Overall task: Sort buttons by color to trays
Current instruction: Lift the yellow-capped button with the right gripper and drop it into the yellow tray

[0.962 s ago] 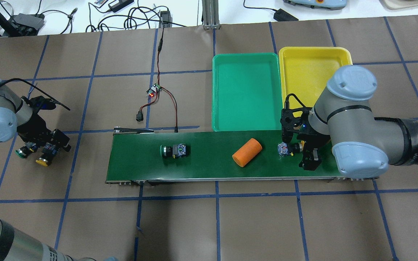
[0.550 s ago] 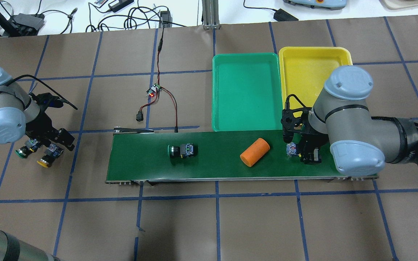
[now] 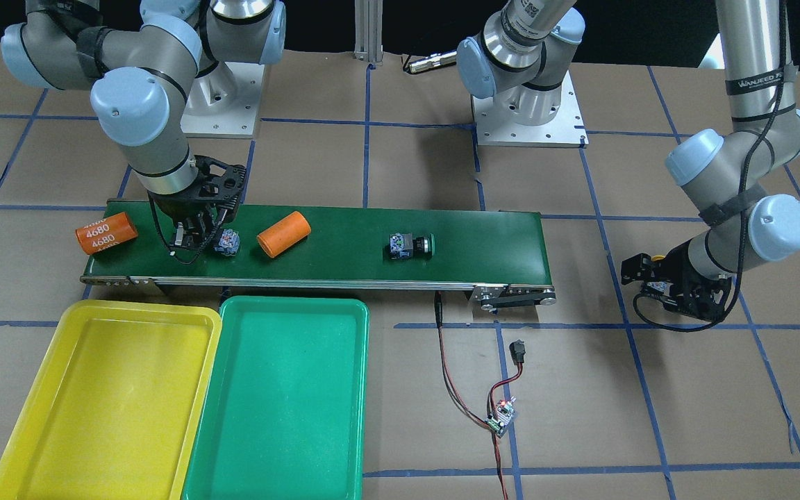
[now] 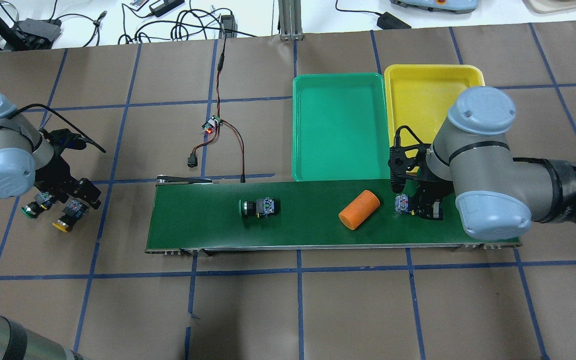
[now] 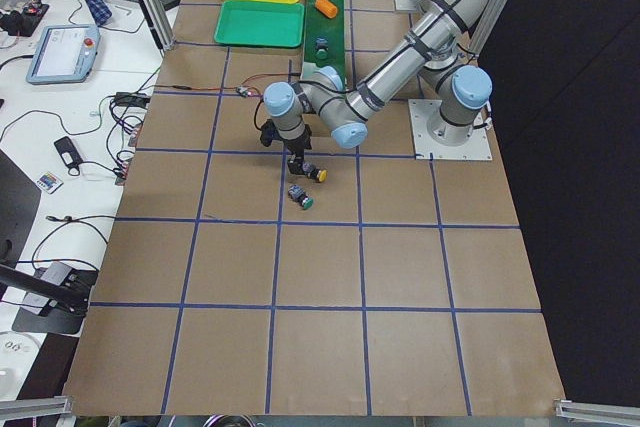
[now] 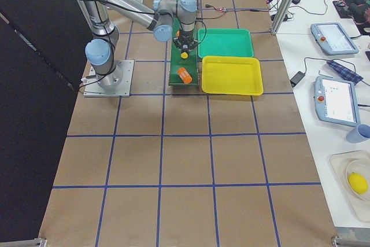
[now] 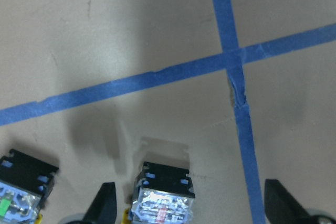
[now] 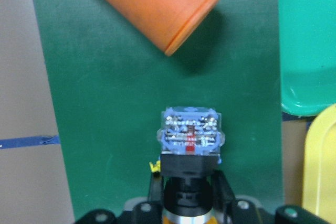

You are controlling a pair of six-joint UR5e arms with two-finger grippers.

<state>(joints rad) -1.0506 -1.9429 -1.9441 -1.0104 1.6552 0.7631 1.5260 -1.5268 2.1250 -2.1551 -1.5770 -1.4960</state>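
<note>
My right gripper (image 4: 420,209) is shut on the neck of a button (image 8: 190,140) at the right end of the belt. The cap hardly shows between the fingers (image 8: 220,195). I cannot tell if the button is lifted off the belt. A green button (image 4: 258,207) lies on its side mid-belt. My left gripper (image 7: 191,208) is open, low over the table at far left. A yellow button (image 4: 64,222) lies between its fingertips and another green button (image 4: 30,210) just beside them. The green tray (image 4: 338,125) and the yellow tray (image 4: 428,95) lie beyond the belt, with nothing in them.
A plain orange cylinder (image 4: 359,210) lies on the dark-green conveyor belt (image 4: 308,232), just left of my right gripper. An orange cylinder marked 4680 (image 3: 105,232) lies at the belt's end under my right arm. A small circuit board with wires (image 4: 213,125) lies behind the belt.
The green button and orange cylinder have ridden rightwards on the belt. My right gripper went from open to shut on the button. My left gripper shifted a little over its two buttons.
</note>
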